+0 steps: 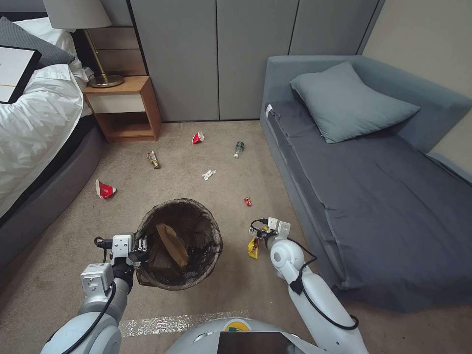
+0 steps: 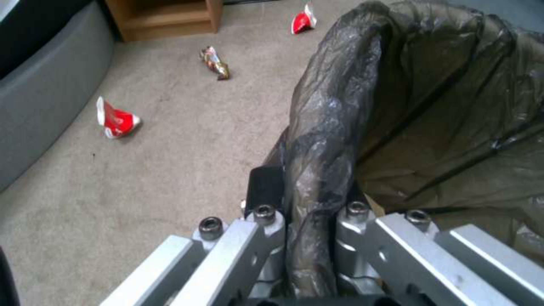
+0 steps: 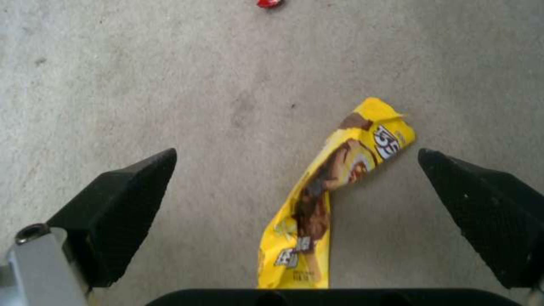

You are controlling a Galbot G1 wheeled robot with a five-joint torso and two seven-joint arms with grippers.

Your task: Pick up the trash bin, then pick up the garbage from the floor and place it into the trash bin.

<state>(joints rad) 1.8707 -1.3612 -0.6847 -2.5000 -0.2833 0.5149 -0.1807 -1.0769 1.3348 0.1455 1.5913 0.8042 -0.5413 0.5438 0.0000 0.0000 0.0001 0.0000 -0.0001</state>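
The trash bin [image 1: 179, 243], lined with a dark bag, hangs just above the floor [image 1: 64, 236]. My left gripper [image 1: 141, 246] is shut on its near-left rim, and the left wrist view shows the bag-covered rim [image 2: 317, 170] pinched in that gripper [image 2: 310, 204]. A brown paper bag [image 1: 173, 244] lies inside. My right gripper [image 1: 268, 227] hovers open over a yellow snack wrapper [image 1: 253, 247]. In the right wrist view the wrapper [image 3: 329, 191] lies flat between the spread fingers [image 3: 130, 204]. Several more pieces of garbage lie on the carpet: a red cup [image 1: 104, 189], a gold wrapper [image 1: 153, 159], a tissue [image 1: 208, 174].
Farther off lie another red cup [image 1: 197, 138] and a small bottle [image 1: 239, 149]; a small red scrap [image 1: 247, 201] lies nearer. A bed [image 1: 34, 147] borders the left and a grey sofa [image 1: 354, 187] the right. A nightstand [image 1: 125, 108] stands at the back. A tape strip [image 1: 172, 323] lies near my base.
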